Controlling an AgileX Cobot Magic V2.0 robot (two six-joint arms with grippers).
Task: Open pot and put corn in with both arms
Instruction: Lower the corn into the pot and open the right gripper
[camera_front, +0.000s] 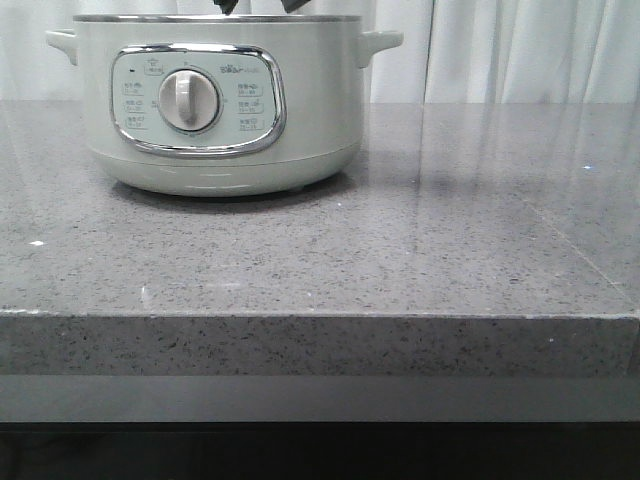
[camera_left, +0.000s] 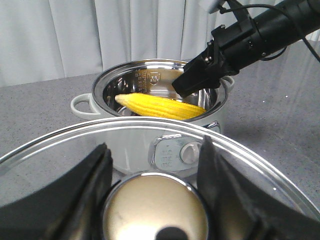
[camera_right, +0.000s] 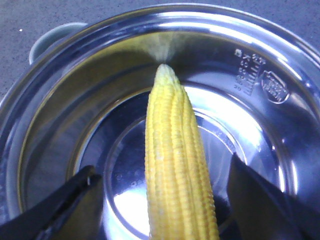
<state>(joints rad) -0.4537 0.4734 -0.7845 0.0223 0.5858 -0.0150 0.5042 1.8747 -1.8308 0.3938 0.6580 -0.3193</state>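
Note:
The pot (camera_front: 220, 150) stands at the back left of the counter with its lid off. The corn (camera_left: 160, 106) lies slanted inside the steel bowl (camera_right: 100, 65), its tip against the wall. My right gripper (camera_left: 192, 82) hangs over the pot's right side. It is open, with its fingers (camera_right: 85, 200) spread wide on both sides of the corn (camera_right: 175, 165) and gaps between them. My left gripper (camera_left: 154, 147) is shut on the knob (camera_left: 155, 215) of the glass lid (camera_left: 60, 150), held up in front of the pot. Dark finger parts (camera_front: 228, 5) show above the rim.
The grey speckled counter (camera_front: 400, 250) stretches to the right of the pot and ends in a thick front edge (camera_front: 320, 345). White curtains (camera_front: 520, 50) hang behind. The black right arm (camera_left: 270, 30) with its cable reaches in over the pot's right handle.

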